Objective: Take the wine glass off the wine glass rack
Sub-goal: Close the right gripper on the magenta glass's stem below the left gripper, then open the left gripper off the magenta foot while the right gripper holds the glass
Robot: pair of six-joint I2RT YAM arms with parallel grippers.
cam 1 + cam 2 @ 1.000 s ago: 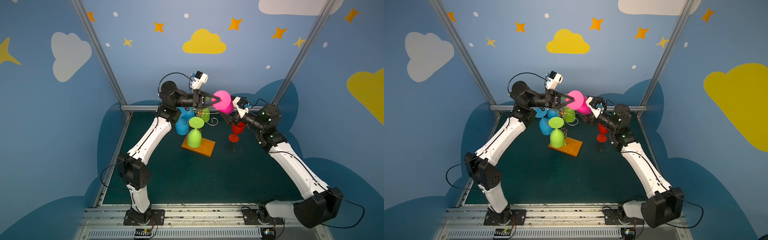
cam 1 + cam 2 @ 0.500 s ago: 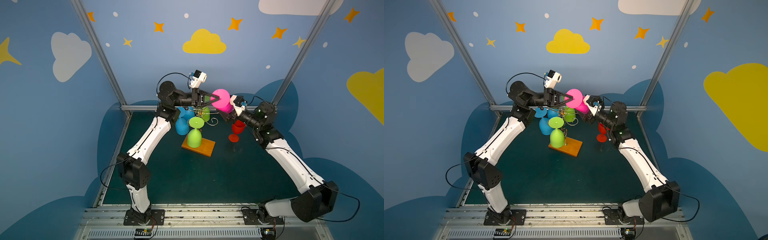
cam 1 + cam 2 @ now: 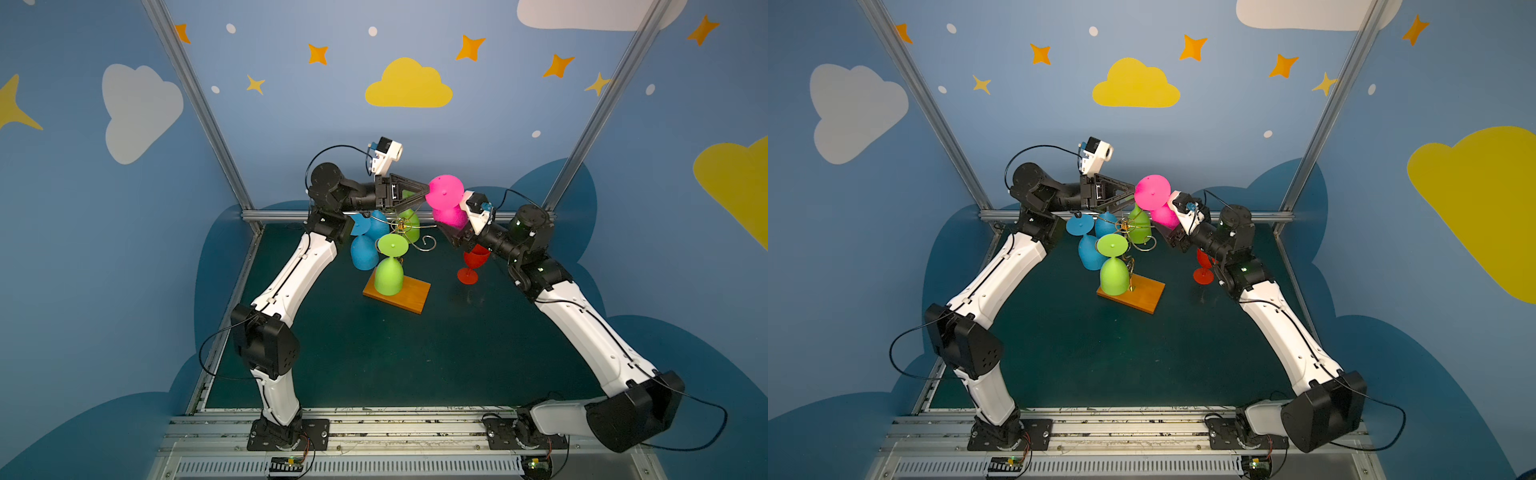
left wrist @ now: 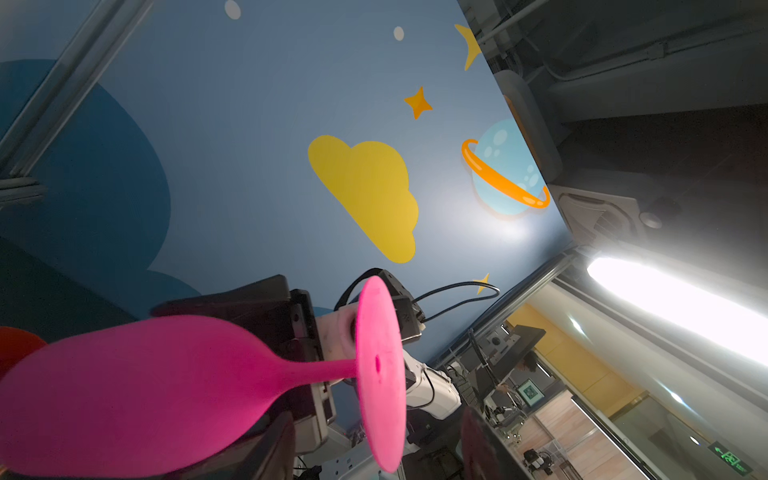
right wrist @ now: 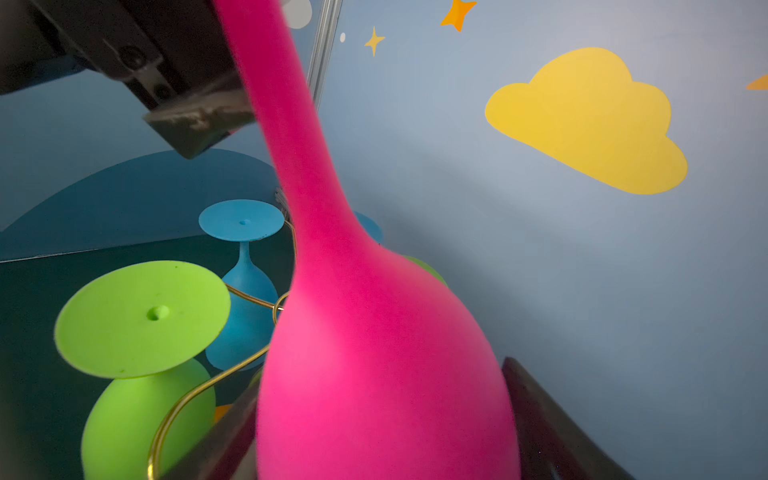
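The pink wine glass (image 3: 446, 193) is in the air, foot up, just right of the top of the wine glass rack (image 3: 424, 244), a gold wire stand on a wooden base (image 3: 409, 296). My left gripper (image 4: 378, 415) is open. Its fingers stand apart on either side of the pink foot (image 4: 380, 374) and stem, not pressing them. My right gripper (image 5: 378, 395) is shut on the wine glass, one finger (image 5: 548, 428) on each side of the bowl (image 5: 374, 374). In both top views the left gripper (image 3: 1128, 195) points at the pink foot from the left.
Two green glasses (image 3: 388, 276) and two blue ones (image 3: 365, 254) hang upside down on the rack. A red glass (image 3: 473, 259) stands upright on the dark table under my right wrist. The back wall frame (image 3: 291, 216) is close behind both grippers.
My left gripper has let go of the pink stem and opened. The right gripper's jaws have narrowed onto the bowl. The glass has hardly moved.
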